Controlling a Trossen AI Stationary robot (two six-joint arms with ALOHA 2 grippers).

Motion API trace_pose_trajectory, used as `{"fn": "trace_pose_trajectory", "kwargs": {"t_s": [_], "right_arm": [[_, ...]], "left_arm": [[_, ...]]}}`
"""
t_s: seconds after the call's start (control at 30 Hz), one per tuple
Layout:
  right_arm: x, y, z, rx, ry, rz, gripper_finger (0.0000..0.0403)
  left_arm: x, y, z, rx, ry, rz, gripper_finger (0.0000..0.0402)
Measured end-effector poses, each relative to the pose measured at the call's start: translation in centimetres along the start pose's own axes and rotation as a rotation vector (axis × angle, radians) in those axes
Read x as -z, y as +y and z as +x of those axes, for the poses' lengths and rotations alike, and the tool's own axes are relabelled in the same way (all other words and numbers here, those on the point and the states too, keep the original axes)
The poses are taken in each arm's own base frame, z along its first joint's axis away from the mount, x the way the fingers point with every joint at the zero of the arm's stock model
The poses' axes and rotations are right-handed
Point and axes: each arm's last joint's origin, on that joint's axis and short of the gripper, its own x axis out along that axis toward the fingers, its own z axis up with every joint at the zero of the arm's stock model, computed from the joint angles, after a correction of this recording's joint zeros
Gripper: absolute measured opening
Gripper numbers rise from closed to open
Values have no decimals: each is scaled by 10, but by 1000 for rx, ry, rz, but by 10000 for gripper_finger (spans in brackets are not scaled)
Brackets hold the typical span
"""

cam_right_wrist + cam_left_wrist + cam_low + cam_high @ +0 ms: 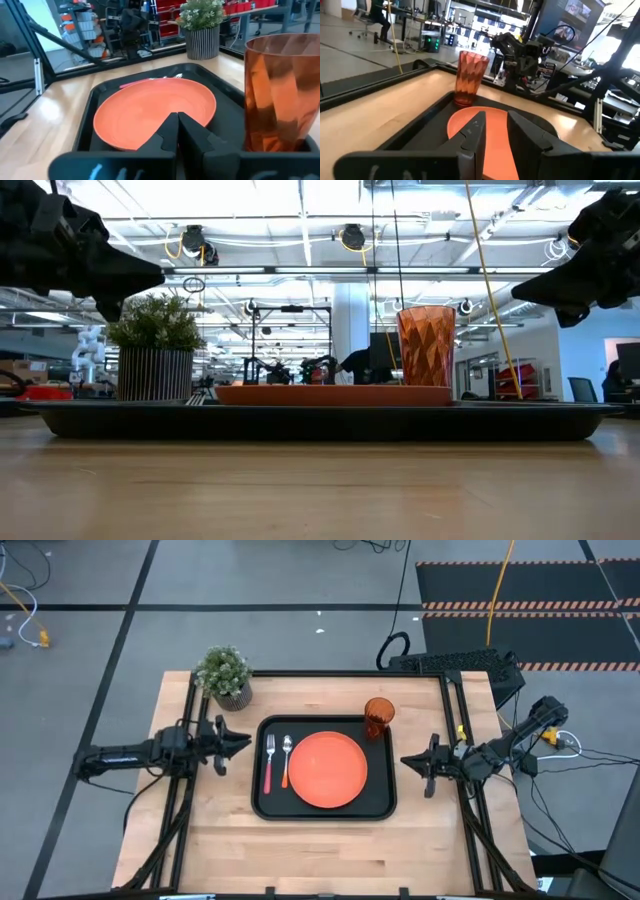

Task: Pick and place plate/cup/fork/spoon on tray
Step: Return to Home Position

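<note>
Flanking the tray [382, 795], we hold our left end effector [243, 741] slightly spread, the right end effector [406, 761] pressed together.

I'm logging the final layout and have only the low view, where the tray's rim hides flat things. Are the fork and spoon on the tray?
Observer: Yes, the fork and spoon lie side by side on the tray, on the left arm's side of the plate.
Operator: Where does the cup stand?
Observer: The cup stands inside the tray's upper right corner in the high view, beside the plate, not on it.
Operator: And the arms?
Observer: Both are off the tray: left gripper beside its left edge, fingers apart; right gripper beside its right edge, fingers shut, empty.
</note>
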Motion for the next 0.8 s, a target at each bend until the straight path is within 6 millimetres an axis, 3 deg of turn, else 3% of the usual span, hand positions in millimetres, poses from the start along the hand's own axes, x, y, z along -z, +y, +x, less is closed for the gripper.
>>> {"fn": "trace_pose_trajectory", "kwargs": {"t_s": [0.4,0.8], "right_arm": [[0,-2,5,-114,29,-87,0],[1,-5,11,-331,100,-150,0]], "left_arm": [[6,-10,2,59,51,138,81],[-1,-12,2,57,-28,237,81]]}}
